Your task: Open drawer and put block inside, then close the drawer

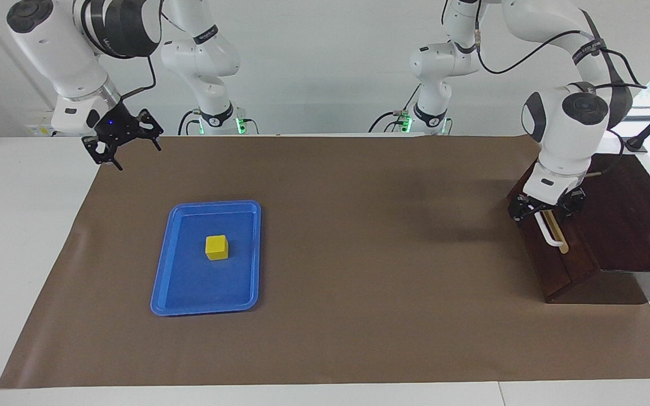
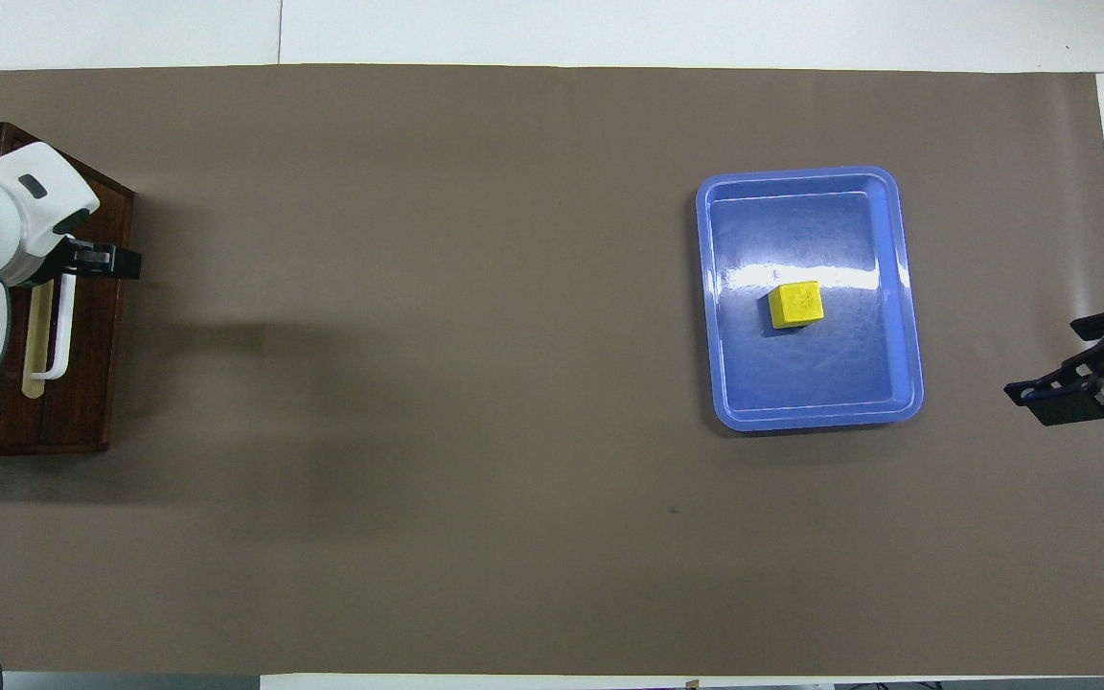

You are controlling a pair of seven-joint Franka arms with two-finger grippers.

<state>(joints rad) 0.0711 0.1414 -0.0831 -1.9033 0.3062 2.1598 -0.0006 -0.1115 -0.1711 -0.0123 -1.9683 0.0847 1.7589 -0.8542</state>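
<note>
The drawer [image 1: 563, 265] is shut in its dark wooden box [image 1: 629, 225] at the left arm's end of the table. Its white bar handle [image 1: 552, 232] also shows in the overhead view [image 2: 58, 331]. My left gripper [image 1: 546, 210] is down at one end of the handle, jaws open on either side of the bar; in the overhead view [image 2: 82, 261] the hand covers that end. The yellow block [image 1: 216, 247] [image 2: 794, 304] lies in the blue tray [image 1: 161, 265] [image 2: 907, 287]. My right gripper [image 1: 123, 140] [image 2: 1079, 369] waits open and empty in the air over the mat's edge at the right arm's end.
A brown mat [image 1: 359, 254] covers most of the table. The tray lies toward the right arm's end, the box toward the left arm's end, with bare mat between them.
</note>
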